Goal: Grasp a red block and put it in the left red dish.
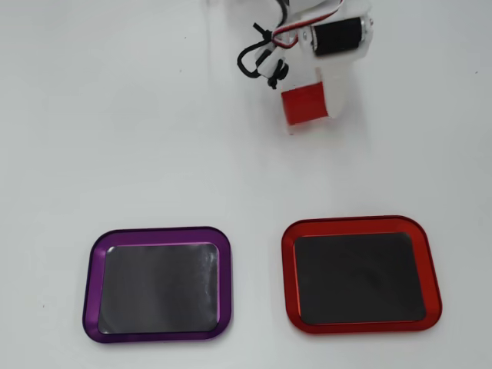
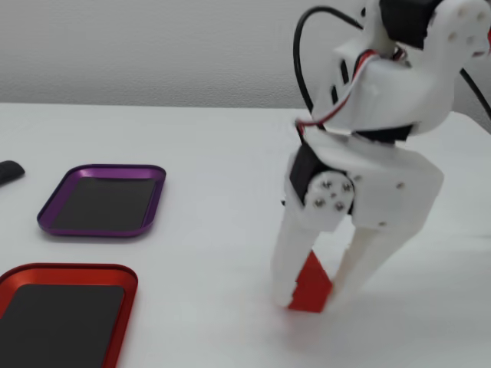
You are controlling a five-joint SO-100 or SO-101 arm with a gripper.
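The white claw (image 2: 314,295) reaches down to the desk (image 2: 192,222) with its 2 fingers set on either side of the red block (image 2: 311,285), pinching it between them. In the fixed view the block sits tilted, one corner up between the fingers and its lower edge at or very near the desk surface; whether it actually touches the desk cannot be told. In the overhead view the same block (image 1: 304,104) shows as a red patch directly beside a white finger (image 1: 335,92), near the top of the picture, with the arm's black motor (image 1: 338,37) and a loop of black cable (image 1: 254,60) just above it. The red dish (image 1: 361,225) lies well apart from the block, at the lower right of the overhead view, and its dark flat inside holds nothing. In the fixed view that dish (image 2: 126,285) appears at the lower left corner, partly cut off by the picture's edge. The purple dish (image 1: 159,232) rests beside it, to the left in the overhead view and farther back in the fixed view (image 2: 157,188). A small dark object (image 2: 9,172) lies at the left edge of the fixed view, too cropped to identify.
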